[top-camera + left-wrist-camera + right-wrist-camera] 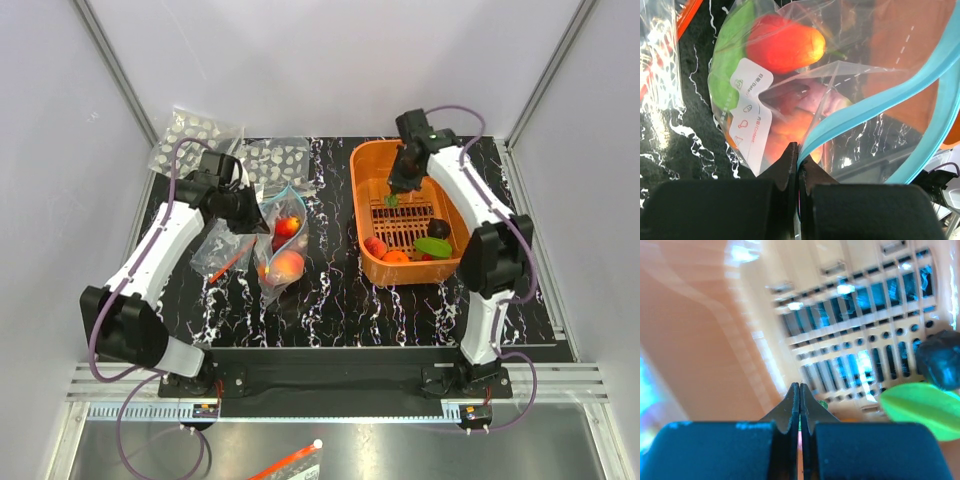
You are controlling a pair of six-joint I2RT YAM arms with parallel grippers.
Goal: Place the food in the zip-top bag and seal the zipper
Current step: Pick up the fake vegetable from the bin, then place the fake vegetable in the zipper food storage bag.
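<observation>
The clear zip-top bag (282, 250) lies left of centre with a red food piece (288, 227) and a peach one (287, 266) inside. My left gripper (250, 212) is shut on its teal zipper (283, 194). In the left wrist view the jaws (799, 152) pinch the zipper strip (875, 107), with red (785, 45), green (730, 55) and peach (790, 135) food behind the film. My right gripper (398, 190) hangs shut inside the orange basket (365, 170). A small green bit (823, 403) sits at its tips (799, 387); I cannot tell if it is pinched.
The basket holds a dark plum piece (438, 228), a green one (433, 246), a red one (375, 246) and an orange one (396, 257). White-dotted packets (195, 130) lie at the back left. A clear red-strip bag (225, 255) lies beside the zip-top bag.
</observation>
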